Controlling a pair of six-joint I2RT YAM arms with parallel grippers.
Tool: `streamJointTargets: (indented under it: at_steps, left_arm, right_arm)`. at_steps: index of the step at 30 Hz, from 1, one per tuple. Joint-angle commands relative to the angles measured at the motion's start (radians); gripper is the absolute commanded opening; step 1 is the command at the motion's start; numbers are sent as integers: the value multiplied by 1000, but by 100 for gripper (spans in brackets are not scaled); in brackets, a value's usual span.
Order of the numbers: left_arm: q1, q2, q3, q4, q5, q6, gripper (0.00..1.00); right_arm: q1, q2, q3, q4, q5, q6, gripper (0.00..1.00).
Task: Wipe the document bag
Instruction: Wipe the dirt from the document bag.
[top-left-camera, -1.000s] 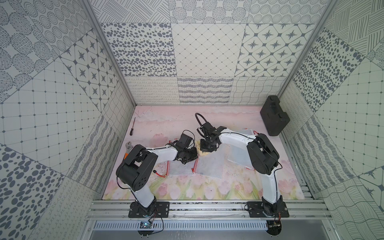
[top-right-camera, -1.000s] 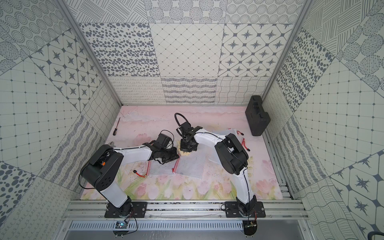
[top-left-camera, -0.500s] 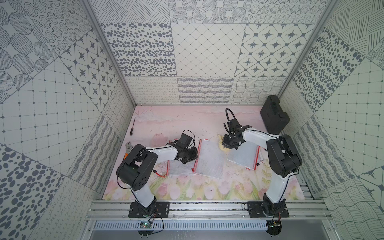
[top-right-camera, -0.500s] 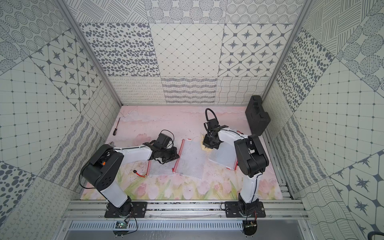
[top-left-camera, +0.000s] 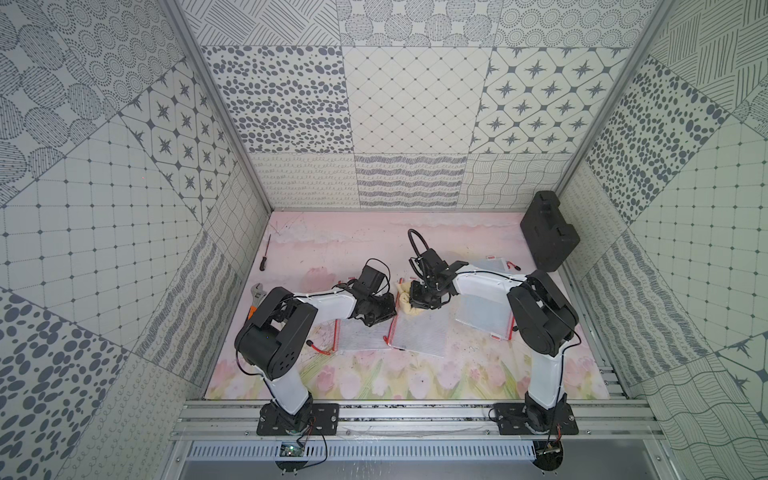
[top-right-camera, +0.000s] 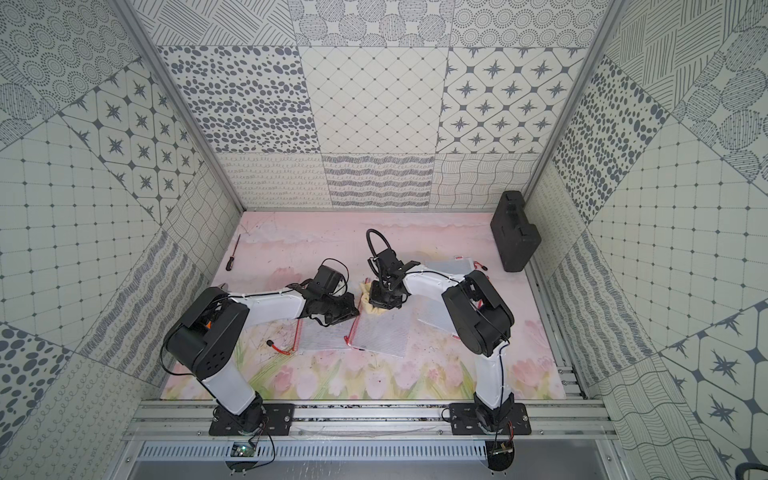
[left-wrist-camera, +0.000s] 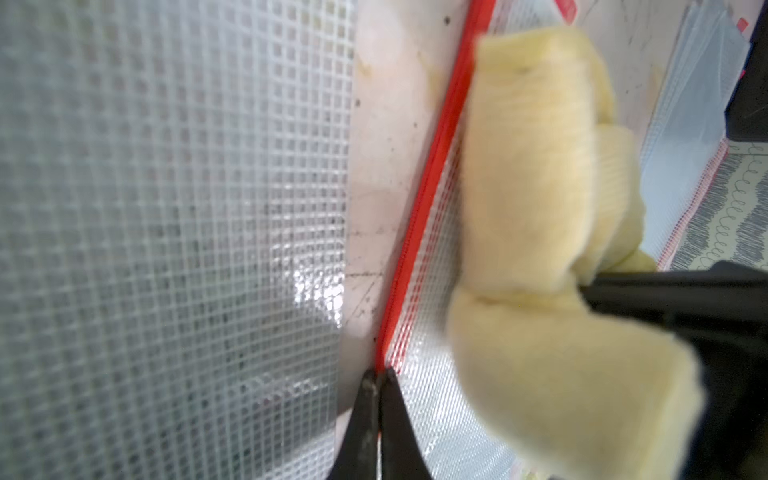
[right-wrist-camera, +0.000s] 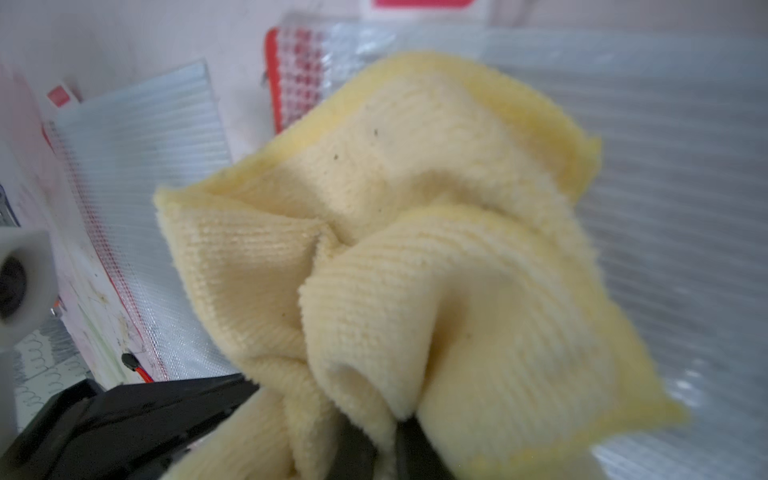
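The document bag (top-left-camera: 419, 338) (top-right-camera: 382, 334) is clear mesh plastic with a red zipper edge (left-wrist-camera: 419, 199) and lies flat mid-table. My left gripper (top-left-camera: 390, 321) (left-wrist-camera: 379, 374) is shut on that red edge. A yellow cloth (top-left-camera: 411, 311) (left-wrist-camera: 528, 199) (right-wrist-camera: 415, 249) is bunched in my right gripper (top-left-camera: 422, 300) (right-wrist-camera: 386, 449), which is shut on it. The cloth presses on the bag's far corner beside the zipper, close to the left gripper. In the right wrist view the cloth hides most of the gripper's fingers.
A second mesh bag (top-left-camera: 359, 336) (left-wrist-camera: 166, 208) lies under the left arm, a third (top-left-camera: 484, 318) under the right arm. A black case (top-left-camera: 548, 232) stands at the back right. A screwdriver (top-left-camera: 264, 253) and a wrench (top-left-camera: 257, 293) lie by the left wall.
My right gripper swept the cloth from the bag's zipper side to the right, then back to the zipper side. The left gripper has stayed put on the red edge.
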Motion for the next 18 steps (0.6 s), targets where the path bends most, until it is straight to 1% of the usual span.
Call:
streamJointTargets:
  at_steps: [1,3,5,8,11,13,15,18]
  left_arm:
    - [0,32,-16,-220,-146,5,0]
    - [0,37,-16,-214,-141,3,0]
    - [0,40,-15,-210,-140,2,0]
    - [0,51,-8,-210,-137,3,0]
    - [0,57,0,-212,-135,3,0]
    - [0,57,5,-217,-137,5,0]
    - [-1,57,8,-220,-137,9,0]
    - [-1,60,14,-229,-139,17,0]
  right_arm:
    - [-126,-60,-136,-91,85,-23,0]
    - [-144,-88,-152,-107,98,-37,0]
    - [-119,-81,-137,-114,88,-32,0]
    - [-13,-24,-61,-111,77,3,0]
    - [110,67,47,-97,29,41,0]
    - [154,103,85,-88,13,49,0]
    - [145,95,51,-75,21,58,0]
    - [59,26,-74,-57,27,40,0]
